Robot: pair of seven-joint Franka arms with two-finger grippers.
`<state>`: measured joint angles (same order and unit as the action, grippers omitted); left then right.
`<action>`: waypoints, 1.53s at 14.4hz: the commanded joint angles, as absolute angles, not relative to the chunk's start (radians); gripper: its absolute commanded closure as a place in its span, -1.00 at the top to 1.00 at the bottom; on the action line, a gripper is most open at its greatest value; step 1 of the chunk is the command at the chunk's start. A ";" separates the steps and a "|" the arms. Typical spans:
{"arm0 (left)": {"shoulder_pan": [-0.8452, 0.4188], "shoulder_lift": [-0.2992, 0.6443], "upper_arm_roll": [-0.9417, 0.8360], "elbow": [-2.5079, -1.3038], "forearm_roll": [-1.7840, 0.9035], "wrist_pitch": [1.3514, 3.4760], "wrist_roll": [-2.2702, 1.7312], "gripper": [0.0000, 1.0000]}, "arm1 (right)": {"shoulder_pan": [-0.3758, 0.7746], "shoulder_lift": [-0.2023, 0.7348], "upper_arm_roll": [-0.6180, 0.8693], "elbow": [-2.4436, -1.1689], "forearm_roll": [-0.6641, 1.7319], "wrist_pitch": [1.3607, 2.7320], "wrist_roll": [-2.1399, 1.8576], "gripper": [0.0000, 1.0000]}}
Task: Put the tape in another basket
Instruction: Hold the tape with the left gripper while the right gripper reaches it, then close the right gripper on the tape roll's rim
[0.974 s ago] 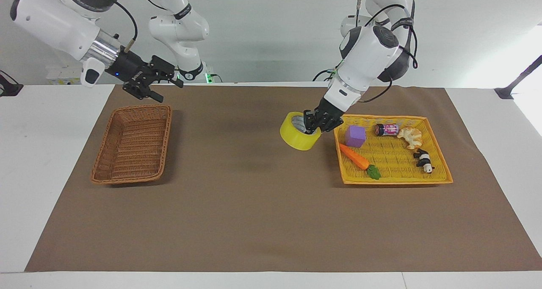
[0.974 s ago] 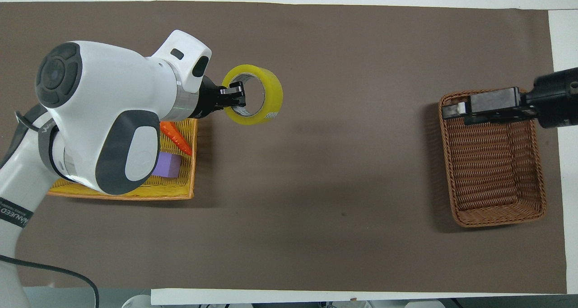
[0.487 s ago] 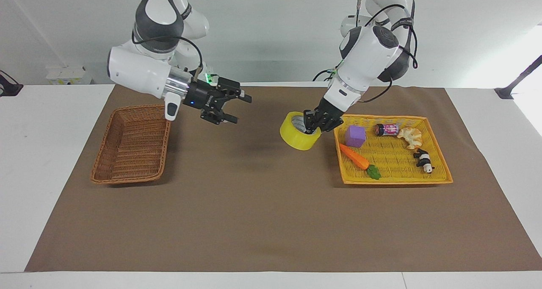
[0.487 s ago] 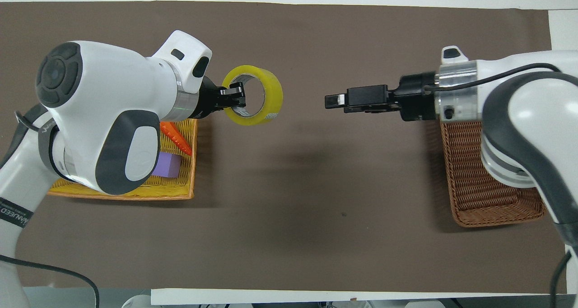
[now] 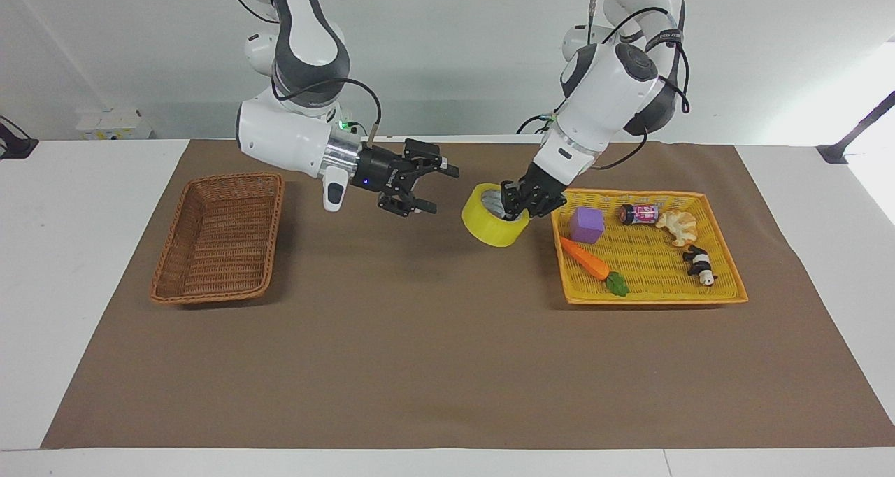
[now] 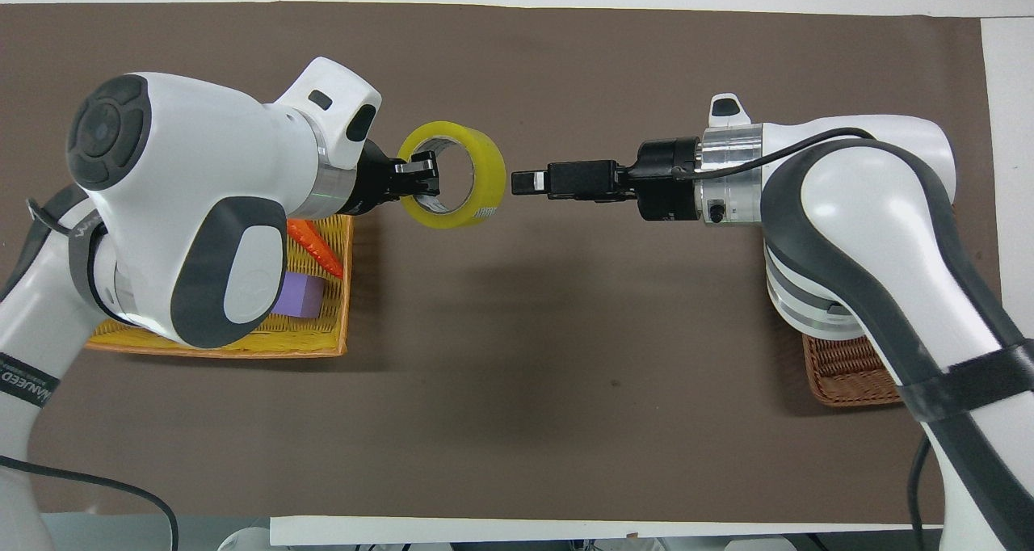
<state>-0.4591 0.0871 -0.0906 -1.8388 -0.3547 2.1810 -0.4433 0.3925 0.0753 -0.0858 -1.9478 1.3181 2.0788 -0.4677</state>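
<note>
Only facing shows right hand spread; left hand grips tape.

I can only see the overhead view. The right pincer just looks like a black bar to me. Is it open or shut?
Observer: Open. In the facing view the right pincer has its fingers spread wide, pointing toward the tape.
Operator: Is it touching the tape?
Observer: No. A small gap shows between it and the roll, which the left pincer holds by the rim.
Operator: The big arm hides the yellow basket. What else is in there?
Observer: Besides the carrot and purple block, the yellow basket holds a panda toy, a croissant and a small can.
</note>
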 commanded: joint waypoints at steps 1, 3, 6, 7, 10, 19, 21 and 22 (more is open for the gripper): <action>-0.465 0.086 -0.078 -1.824 -0.374 2.160 -0.420 -1.00 | 0.406 0.078 -0.089 -1.962 1.345 2.112 -0.499 1.00; -0.463 0.086 -0.080 -1.822 -0.374 2.152 -0.420 -1.00 | 0.414 0.109 -0.089 -1.950 1.368 2.120 -0.517 1.00; -0.456 0.083 -0.080 -1.822 -0.374 2.122 -0.387 -1.00 | 0.455 0.113 -0.089 -1.950 1.410 2.163 -0.512 1.00; -0.456 0.083 -0.080 -1.822 -0.374 2.120 -0.387 -1.00 | 0.457 0.114 -0.089 -1.950 1.411 2.172 -0.511 1.00; -0.456 0.083 -0.080 -1.821 -0.374 2.121 -0.380 -1.00 | 0.480 0.114 -0.089 -1.951 1.413 2.195 -0.511 1.00; -0.454 0.083 -0.080 -1.824 -0.374 2.118 -0.379 -1.00 | 0.509 0.132 -0.089 -1.950 1.449 2.246 -0.511 1.00; -0.454 0.081 -0.080 -1.827 -0.374 2.118 -0.379 -1.00 | 0.512 0.143 -0.089 -1.951 1.486 2.247 -0.511 1.00; -0.454 0.081 -0.078 -1.828 -0.374 2.118 -0.379 -1.00 | 0.515 0.146 -0.089 -1.950 1.521 2.250 -0.508 1.00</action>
<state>-0.4552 0.0871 -0.0862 -1.8388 -0.3547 2.1418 -0.4000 0.5051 0.1333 -0.0870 -1.9491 1.4601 2.2302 -0.4918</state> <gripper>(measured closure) 0.789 0.000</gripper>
